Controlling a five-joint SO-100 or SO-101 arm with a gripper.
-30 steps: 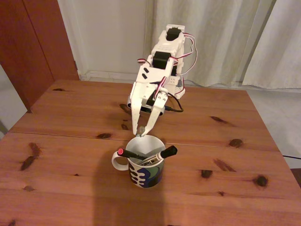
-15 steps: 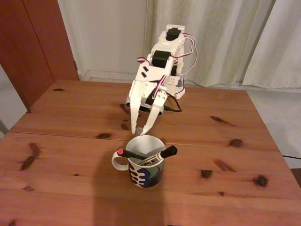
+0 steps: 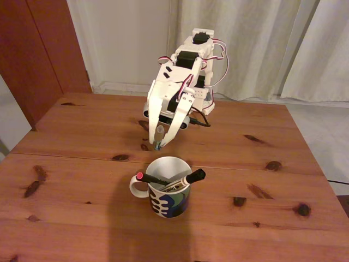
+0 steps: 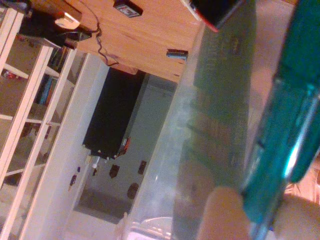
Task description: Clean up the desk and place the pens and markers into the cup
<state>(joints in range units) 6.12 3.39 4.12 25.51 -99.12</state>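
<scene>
Pens first: on my fixed view a black pen [image 3: 154,179] with a red-pink end lies across the mouth of the cup [image 3: 168,188], its red tip poking out over the left rim above the handle. A white marker [image 3: 182,180] leans in the same cup, black cap sticking out past the right rim. The cup stands near the middle of the worktop [image 3: 76,164], on the near side of the seam between the planks.

From the feed I see the hand [image 3: 158,144] hanging above the worktop just beyond the cup's far rim, fingers pointing mostly toward the near side and only a little down. It is clenched on a teal pen [image 3: 158,135], which shows between the fingers as a short, slim, upright shape with its low end clear of the cup. My wrist view puts that teal pen [image 4: 285,135] right up against the lens, a translucent green-blue barrel running from upper right to lower middle, beside a pale blurred finger.

The arm's base sits at the far side of the worktop, in front of the curtains [image 3: 256,43].
</scene>
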